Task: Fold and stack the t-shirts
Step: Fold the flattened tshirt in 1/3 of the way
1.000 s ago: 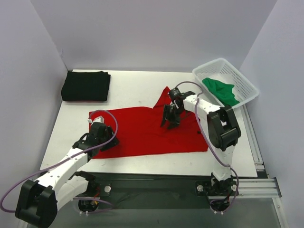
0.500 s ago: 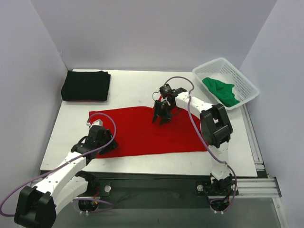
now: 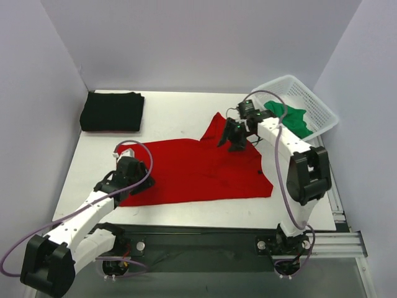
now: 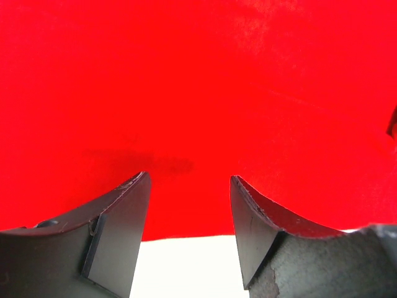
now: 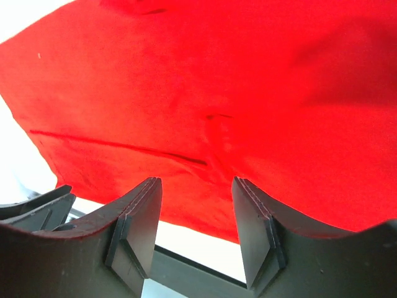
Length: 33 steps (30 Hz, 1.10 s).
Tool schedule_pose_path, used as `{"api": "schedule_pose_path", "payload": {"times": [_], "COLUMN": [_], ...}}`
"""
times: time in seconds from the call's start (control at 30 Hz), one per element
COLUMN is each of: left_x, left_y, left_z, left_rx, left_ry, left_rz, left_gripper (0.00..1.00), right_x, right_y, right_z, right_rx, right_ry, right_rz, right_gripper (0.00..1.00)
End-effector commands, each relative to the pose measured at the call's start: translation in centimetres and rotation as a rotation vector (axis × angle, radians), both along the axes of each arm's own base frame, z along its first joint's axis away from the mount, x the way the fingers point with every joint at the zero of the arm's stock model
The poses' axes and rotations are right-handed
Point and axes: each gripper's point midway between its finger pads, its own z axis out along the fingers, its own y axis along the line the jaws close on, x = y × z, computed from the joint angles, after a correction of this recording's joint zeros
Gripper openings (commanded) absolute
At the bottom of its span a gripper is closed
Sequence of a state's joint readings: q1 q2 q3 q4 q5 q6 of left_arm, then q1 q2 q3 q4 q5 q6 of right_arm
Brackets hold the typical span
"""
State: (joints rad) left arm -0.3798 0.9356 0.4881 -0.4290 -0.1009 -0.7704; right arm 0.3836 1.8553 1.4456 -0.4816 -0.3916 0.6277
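On the middle of the table (image 3: 173, 112), the red t-shirt (image 3: 198, 171) is lying spread out and mostly flat, with a pointed flap of cloth reaching toward the far side, right of centre. The left fingers (image 4: 121, 217) are hovering over the shirt's near left corner, spread apart and gripping nothing, with red cloth filling the view beyond them. The right fingers (image 5: 139, 217) are hanging over the shirt's far right part, just right of the flap. They too are spread apart with nothing between them, and creased red cloth is showing below. The black t-shirt (image 3: 111, 112) is sitting folded in the far left corner. The green t-shirt (image 3: 291, 119) is lying bunched in the white mesh basket (image 3: 271, 85) at the far right.
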Motion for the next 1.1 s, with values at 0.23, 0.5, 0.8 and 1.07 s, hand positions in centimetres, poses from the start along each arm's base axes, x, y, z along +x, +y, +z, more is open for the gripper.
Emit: {"api": "schedule_pose_path", "payload": {"times": [0.23,0.5,0.8,1.07], "left_x": [3.4,2.0,-1.3,-2.9], "left_y": [-0.6,-0.1,0.4,0.4], "left_z": [-0.6,-3.1,-4.3,-4.3], "left_rx": [-0.027,-0.016,-0.04,-0.078], "left_ry": [-0.03,0.046,0.118,0.153], "left_rz": [0.013,0.012,0.032,0.061], "left_gripper": [0.65,0.65,0.65,0.65], "right_x": [-4.7,-8.9,-15.9,-19.5], "right_y": [-7.4,-9.2,-12.0,-13.7], "right_z": [-5.7,-9.9,-11.1,-10.6], "right_rx": [-0.092,-0.156,-0.219,-0.274], "right_ry": [0.167,0.317,0.482,0.521], "right_rz": [-0.061,-0.081,-0.156,-0.173], "right_gripper": [0.49,0.49,0.49,0.49]}}
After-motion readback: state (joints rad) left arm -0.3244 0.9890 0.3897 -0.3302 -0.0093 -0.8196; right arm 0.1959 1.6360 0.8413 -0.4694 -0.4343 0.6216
